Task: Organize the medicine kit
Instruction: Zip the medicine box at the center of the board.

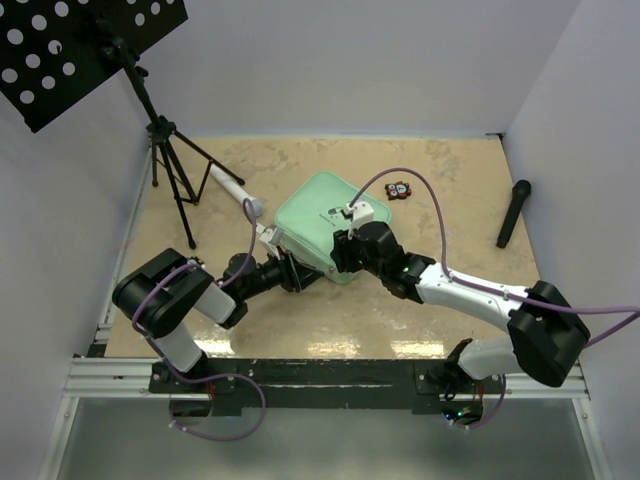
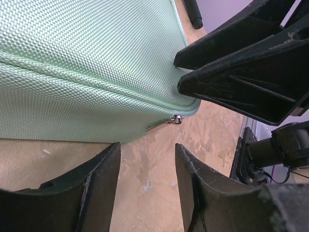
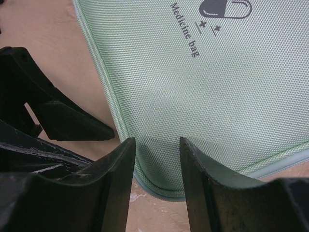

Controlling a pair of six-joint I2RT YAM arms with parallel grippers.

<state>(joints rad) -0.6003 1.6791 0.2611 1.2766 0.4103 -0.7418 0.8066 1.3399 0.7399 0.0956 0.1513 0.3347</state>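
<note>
The mint-green medicine kit [image 1: 312, 218] lies flat in the middle of the table, lid up, with the pill logo [image 3: 224, 7] showing. Its small metal zip pull [image 2: 176, 119] sits at the near corner. My left gripper [image 1: 298, 272] is open and empty, low over bare table just in front of that corner [image 2: 147, 159]. My right gripper [image 1: 342, 252] is open, its two fingers straddling the kit's rounded near corner from above [image 3: 157, 150], not closed on it. The two grippers are close together; each sees the other's fingers [image 2: 241, 82] [image 3: 63, 121].
A white-and-grey cylinder [image 1: 235, 188] lies left of the kit. A small black-and-red gadget [image 1: 399, 189] lies behind its right side. A black stick-shaped object [image 1: 514, 212] lies at the far right. A tripod stand [image 1: 172, 170] stands at the back left. White walls enclose the table.
</note>
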